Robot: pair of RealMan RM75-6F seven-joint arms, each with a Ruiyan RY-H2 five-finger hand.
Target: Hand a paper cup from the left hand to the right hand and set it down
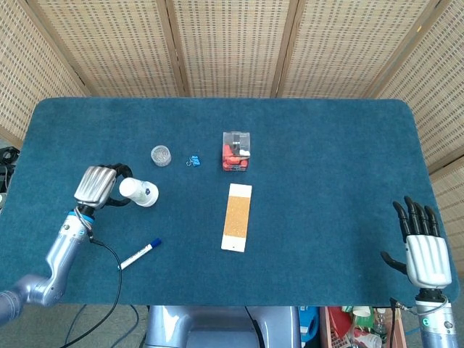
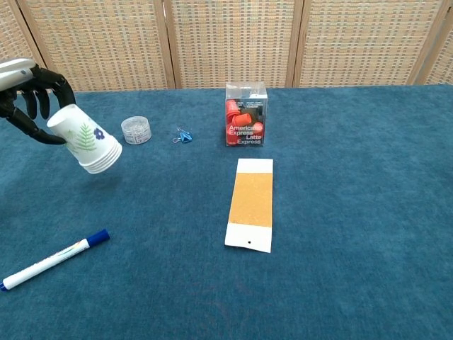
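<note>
My left hand (image 1: 96, 185) (image 2: 27, 92) grips a white paper cup (image 1: 138, 192) (image 2: 85, 139) with a green leaf print by its closed end. The cup is lifted off the blue table (image 1: 326, 167) and tilted, its stacked rim pointing down to the right. My right hand (image 1: 421, 241) hangs at the table's near right corner, fingers spread and holding nothing. It does not show in the chest view.
A clear round lidded tub (image 1: 161, 155) and a blue binder clip (image 1: 193, 161) lie behind the cup. A clear box of red items (image 1: 236, 151) stands mid-table, a tan card (image 1: 236, 217) in front of it. A blue-capped marker (image 1: 139, 254) lies near the front left.
</note>
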